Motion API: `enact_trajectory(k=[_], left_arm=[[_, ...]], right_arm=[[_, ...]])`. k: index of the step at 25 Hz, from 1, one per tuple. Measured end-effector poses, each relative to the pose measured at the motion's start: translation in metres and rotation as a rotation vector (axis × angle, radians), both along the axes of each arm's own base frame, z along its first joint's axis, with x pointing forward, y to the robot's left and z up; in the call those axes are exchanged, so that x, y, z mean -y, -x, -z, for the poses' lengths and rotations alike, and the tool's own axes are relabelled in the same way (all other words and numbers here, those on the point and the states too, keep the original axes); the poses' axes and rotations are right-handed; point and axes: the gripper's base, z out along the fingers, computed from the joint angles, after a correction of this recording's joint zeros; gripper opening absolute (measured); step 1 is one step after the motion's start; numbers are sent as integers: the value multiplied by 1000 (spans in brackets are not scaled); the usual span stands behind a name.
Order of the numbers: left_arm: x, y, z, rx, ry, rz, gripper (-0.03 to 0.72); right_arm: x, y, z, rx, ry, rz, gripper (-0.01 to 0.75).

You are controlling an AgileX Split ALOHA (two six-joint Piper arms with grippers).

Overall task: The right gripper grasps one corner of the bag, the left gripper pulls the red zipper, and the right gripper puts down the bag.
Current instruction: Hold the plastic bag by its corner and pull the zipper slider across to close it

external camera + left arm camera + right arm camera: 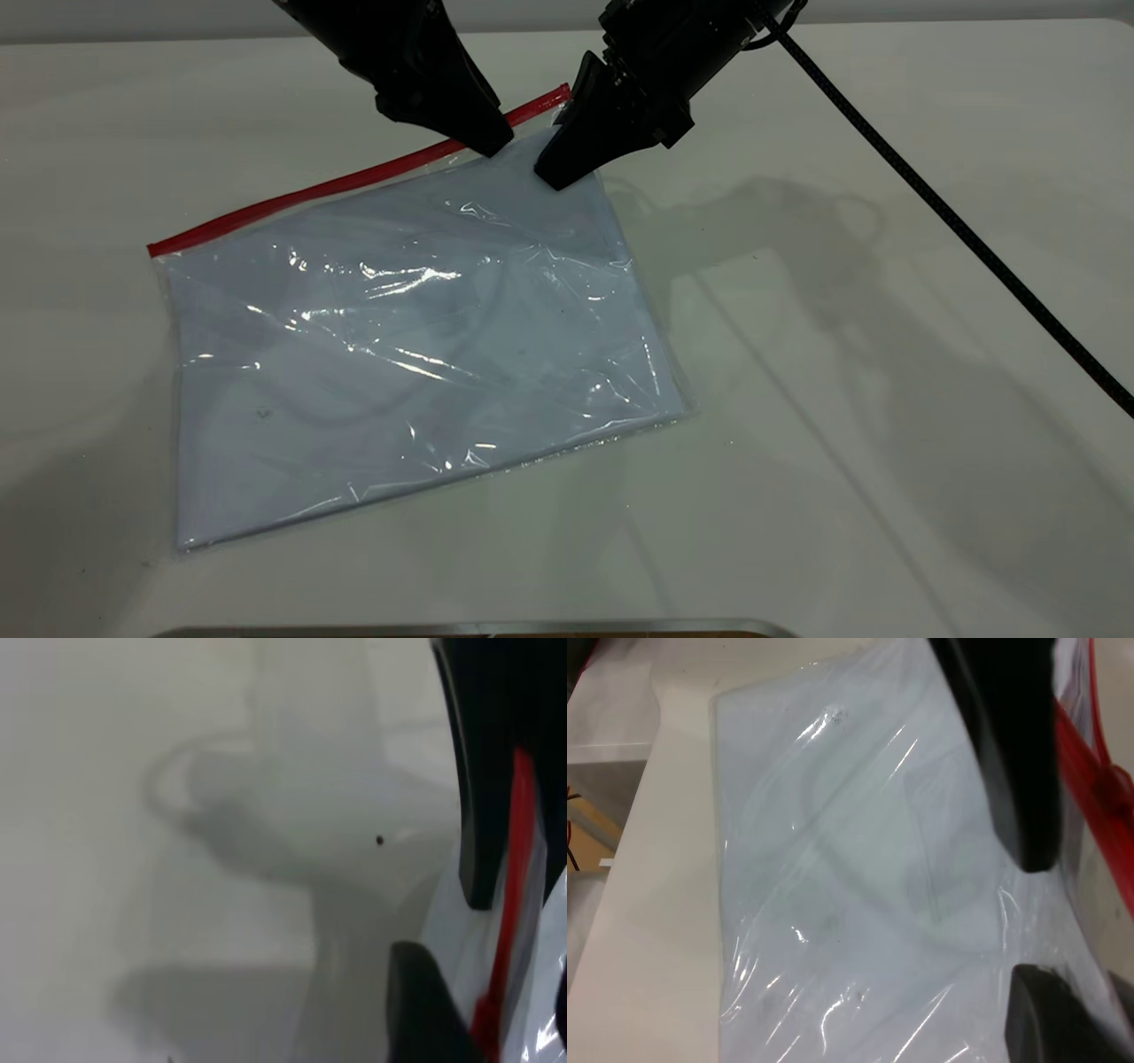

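Bag (pixel 416 346) lying on counter (pixel 886 399), one corner lifted. Left gripper (pixel 492 142) straddling red zipper (pixel 354 182), fingers parted, not yet pinching; risking slipping off thin strip. Right gripper (pixel 558 173) closed on corner of bag (pixel 571 133), grip unconfirmed; risking losing slick film. Left wrist view alone showing strip between fingers.

A big white table (pixel 886 532) is seen, and a thin shiny metal edge (pixel 478 629) at 6 o'clock.

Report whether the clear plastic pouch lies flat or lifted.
Mostly flat: the clear plastic pouch is spread on the white table, wrinkled, with both grippers at its far red-strip corner.
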Motion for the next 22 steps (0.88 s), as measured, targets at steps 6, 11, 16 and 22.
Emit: enact_trajectory(k=[6, 11, 16, 22], left_arm=[[0, 0, 0, -3, 5, 4, 247], [0, 0, 0, -3, 5, 5, 194], [0, 1, 0, -6, 5, 4, 194], [1, 3, 11, -45, 4, 17, 182]], right_arm=[[0, 1, 0, -6, -2, -7, 33], [0, 1, 0, -8, -3, -8, 33], [0, 1, 0, -8, -3, -8, 33], [0, 1, 0, -10, 0, -7, 33]])
